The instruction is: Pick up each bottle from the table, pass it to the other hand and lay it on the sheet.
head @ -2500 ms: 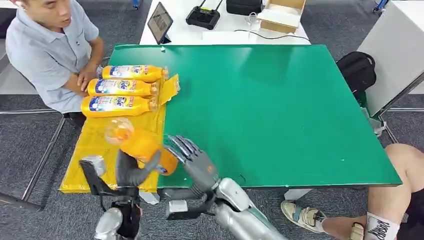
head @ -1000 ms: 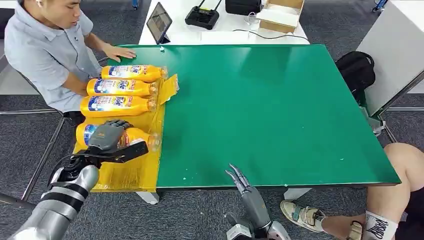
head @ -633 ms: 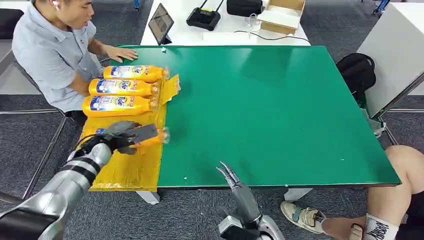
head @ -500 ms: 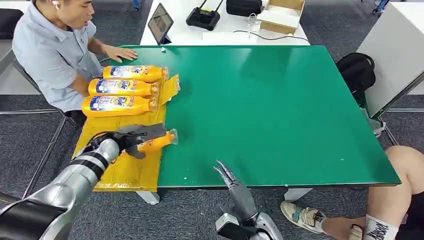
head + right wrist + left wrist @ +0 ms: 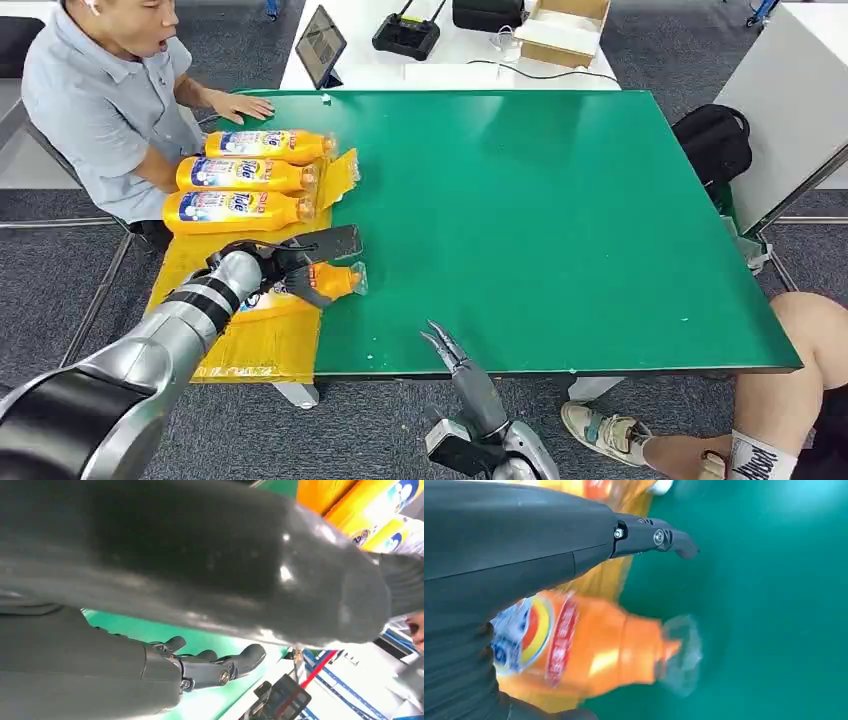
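An orange bottle (image 5: 332, 281) lies on its side at the near right edge of the yellow sheet (image 5: 250, 340), its clear cap reaching onto the green table (image 5: 540, 220). My left hand (image 5: 300, 265) is over its body. The fingers stand lifted clear of it, and the thumb lies at its near side. In the left wrist view the bottle (image 5: 589, 650) sits below the index finger, with sheet showing between them. Three more orange bottles (image 5: 245, 174) lie side by side at the sheet's far end. My right hand (image 5: 455, 365) hangs empty at the table's front edge, fingers (image 5: 215, 667) spread.
A person (image 5: 100, 110) sits at the table's left, one hand (image 5: 240, 103) on its far corner. Behind the table stand a tablet (image 5: 320, 45), a controller (image 5: 407, 32) and a cardboard box (image 5: 565, 25). A black bag (image 5: 715, 140) and someone's leg (image 5: 800, 390) are on the right.
My left hand has slid the bottle to the right, to the sheet's edge, and its fingers have lifted off. The right hand drew back to the table edge after the handover.
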